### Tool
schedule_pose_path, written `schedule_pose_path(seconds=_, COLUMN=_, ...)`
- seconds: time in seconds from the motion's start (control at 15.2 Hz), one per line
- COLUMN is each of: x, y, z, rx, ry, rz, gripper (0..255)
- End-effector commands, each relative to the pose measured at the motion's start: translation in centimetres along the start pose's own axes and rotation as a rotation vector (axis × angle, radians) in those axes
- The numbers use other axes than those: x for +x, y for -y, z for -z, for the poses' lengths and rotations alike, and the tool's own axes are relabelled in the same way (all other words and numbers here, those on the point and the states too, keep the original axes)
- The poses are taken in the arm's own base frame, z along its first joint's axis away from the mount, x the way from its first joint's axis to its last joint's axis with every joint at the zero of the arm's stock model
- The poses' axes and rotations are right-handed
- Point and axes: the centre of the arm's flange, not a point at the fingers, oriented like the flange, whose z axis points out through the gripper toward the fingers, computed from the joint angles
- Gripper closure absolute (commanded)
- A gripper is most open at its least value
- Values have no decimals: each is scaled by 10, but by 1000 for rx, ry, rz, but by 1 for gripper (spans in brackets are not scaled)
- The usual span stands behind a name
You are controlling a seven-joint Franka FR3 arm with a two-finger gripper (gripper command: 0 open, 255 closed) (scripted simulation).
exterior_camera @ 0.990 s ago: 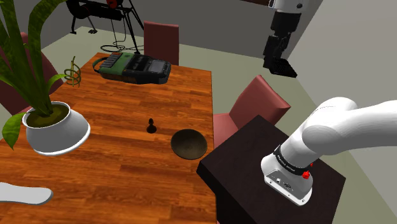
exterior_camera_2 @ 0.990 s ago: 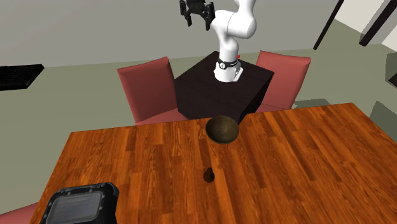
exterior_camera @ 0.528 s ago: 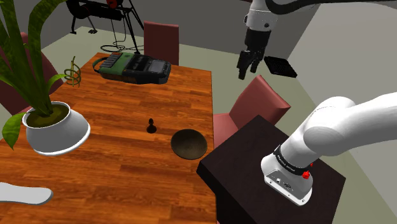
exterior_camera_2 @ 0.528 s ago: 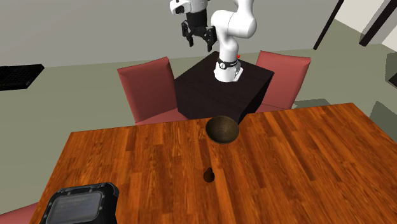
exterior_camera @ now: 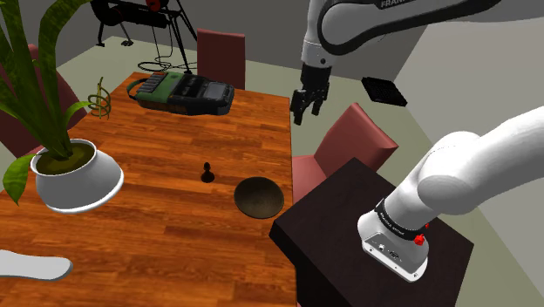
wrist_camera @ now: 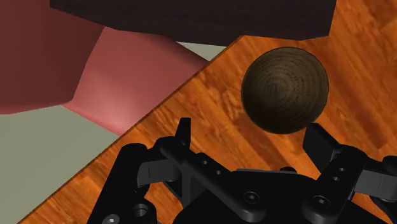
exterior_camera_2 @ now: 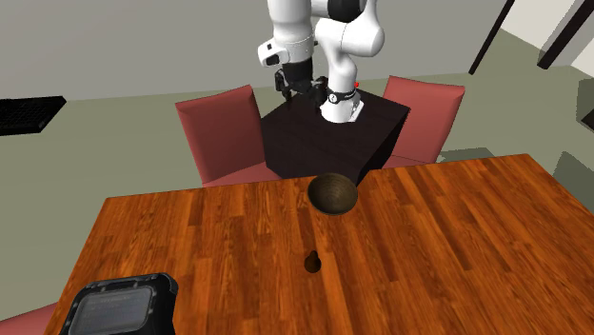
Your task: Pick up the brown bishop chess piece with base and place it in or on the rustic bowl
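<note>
The one dark brown bishop [exterior_camera: 207,173], too small to make out in detail, stood on the wooden table [exterior_camera: 166,240] near the single dark bowl [exterior_camera: 258,196], well apart from the gripper [exterior_camera: 304,109], whose fingers were spread wide and empty above the table's edge, while the stand [exterior_camera_2: 328,133] partly hid two red chairs [exterior_camera_2: 224,128].

A reddish-brown wooden table [exterior_camera: 174,231] carried everything. In the shoulder view a small dark bishop [exterior_camera: 207,173] stood upright near its middle, with a round brown bowl [exterior_camera: 258,197] close by at four o'clock, near the table's edge. A white plant pot [exterior_camera: 77,179] sat at nine o'clock from the bishop, a dark green and black device [exterior_camera: 183,92] near twelve, a small green coil [exterior_camera: 102,98] at ten, and a flat white object [exterior_camera: 30,264] at eight.
</note>
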Motion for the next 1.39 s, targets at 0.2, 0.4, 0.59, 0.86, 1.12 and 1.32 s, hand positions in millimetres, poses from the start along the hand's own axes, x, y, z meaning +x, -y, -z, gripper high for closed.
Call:
schedule_pose_path(seconds=0.2, x=44, y=28, z=-41, rx=8, ry=-13, rz=-3, gripper=0)
schedule_pose_path(seconds=0.4, x=70, y=45, z=-64, rx=13, ry=-20, rz=-5, gripper=0)
schedule_pose_path(seconds=0.59, x=96, y=62, z=-87, rx=18, ry=-27, rz=-7, gripper=0)
schedule_pose_path(seconds=0.86, x=131, y=84, z=-116, rx=24, ry=-37, rz=-9, gripper=0)
schedule_pose_path(seconds=1.12, x=167, y=107, z=-146, rx=30, ry=-46, rz=-11, gripper=0)
schedule_pose_path(seconds=1.32, x=194, y=124, z=-168, rx=35, ry=-53, rz=-13, gripper=0)
